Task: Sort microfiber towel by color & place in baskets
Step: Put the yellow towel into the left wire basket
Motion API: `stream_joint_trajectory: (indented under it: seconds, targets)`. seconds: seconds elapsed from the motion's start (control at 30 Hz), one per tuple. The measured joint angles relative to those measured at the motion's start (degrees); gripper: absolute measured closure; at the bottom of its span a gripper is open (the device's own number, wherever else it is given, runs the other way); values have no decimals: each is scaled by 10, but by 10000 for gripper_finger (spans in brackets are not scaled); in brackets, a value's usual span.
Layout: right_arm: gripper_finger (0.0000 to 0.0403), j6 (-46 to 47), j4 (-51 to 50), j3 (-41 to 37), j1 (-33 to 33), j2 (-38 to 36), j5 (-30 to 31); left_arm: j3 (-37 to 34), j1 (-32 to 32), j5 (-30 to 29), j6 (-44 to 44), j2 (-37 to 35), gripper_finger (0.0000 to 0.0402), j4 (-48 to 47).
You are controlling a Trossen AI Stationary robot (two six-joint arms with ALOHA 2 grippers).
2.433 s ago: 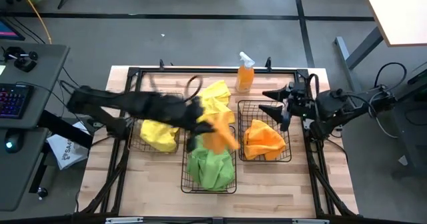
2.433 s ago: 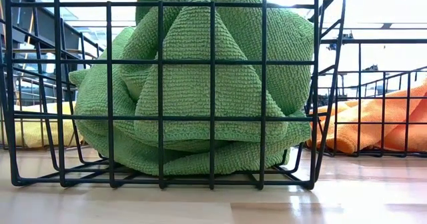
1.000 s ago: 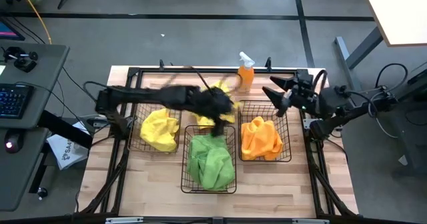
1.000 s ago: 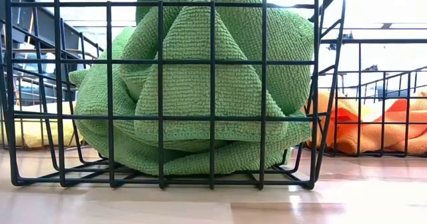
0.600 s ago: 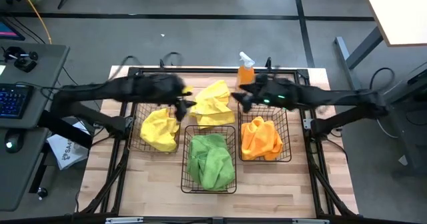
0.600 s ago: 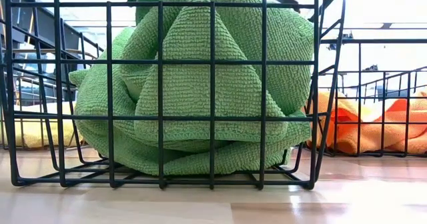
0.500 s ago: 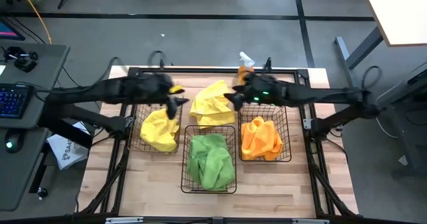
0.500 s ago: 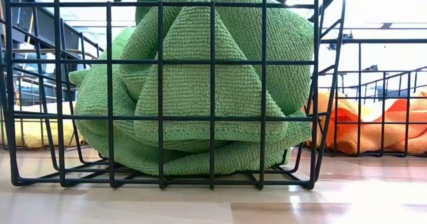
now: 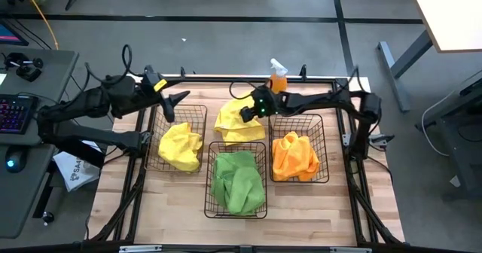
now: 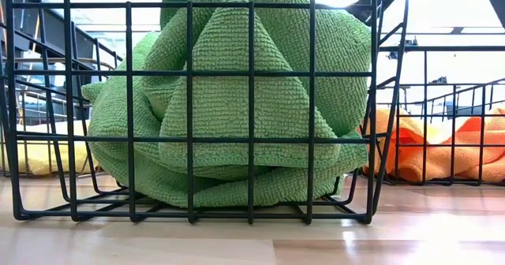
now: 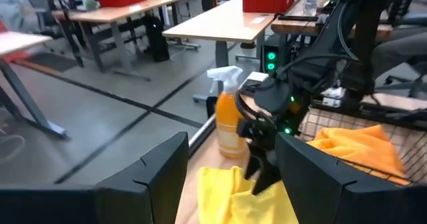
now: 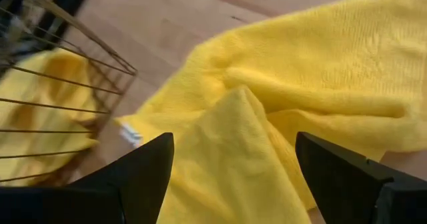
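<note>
reaching in from 3 o'clock, the right gripper (image 9: pixel 246 111) hangs right over a loose yellow towel (image 9: pixel 235 120) on the table (image 9: pixel 316 208). its two fingers are wide apart, with the towel's folds (image 12: pixel 280 111) showing between them, and they hold nothing. i cannot tell if the tips touch the cloth.

the loose towel lies on bare wood at about 12 o'clock on the table, just behind the middle basket (image 9: pixel 236 179) and between the other two baskets. an orange spray bottle (image 9: pixel 276 78) stands just past it, near the far edge.

the left gripper (image 9: pixel 178 99) is at about 10 o'clock, over the far rim of the left basket (image 9: pixel 178 137). its fingers are apart and empty. from its wrist camera you can see the spray bottle (image 11: pixel 228 121), the right gripper (image 11: pixel 263 177) pointing down at the yellow towel (image 11: pixel 230 196), and orange cloth (image 11: pixel 350 147) in its basket.

the left basket holds a yellow towel (image 9: pixel 181 147). the middle basket, at 6 o'clock, holds green towels (image 9: pixel 237 181), piled above the rim in the low view (image 10: pixel 237 99). the right basket (image 9: pixel 298 147), at about 3 o'clock, holds an orange towel (image 9: pixel 294 155). in the low view a bit of orange (image 10: pixel 442 151) shows through the wires on one side and a bit of yellow (image 10: pixel 43 154) on the other.

a black frame (image 9: pixel 346 83) runs around the table.
</note>
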Motion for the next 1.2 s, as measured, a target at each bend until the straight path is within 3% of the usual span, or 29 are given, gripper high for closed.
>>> stream_joint_trajectory:
  seconds: [0.23, 0.5, 0.7, 0.97, 1.2]
  targets:
    - [94, -7, 7, 0, 0, 37, 8, 0, 20, 1, 60, 4, 188, 0]
    - [107, -71, 17, 3, 12, 51, 7, 0, 31, 1, 56, 5, 188, 37]
    - [191, -104, -25, 20, 13, 57, 12, 6, 31, 1, 56, 4, 188, 103]
    - [381, -194, -100, 111, 21, 57, 6, 6, 31, 1, 56, 5, 188, 141]
    - [399, -289, -199, 239, 28, 42, -23, 6, 31, 1, 55, 4, 188, 182]
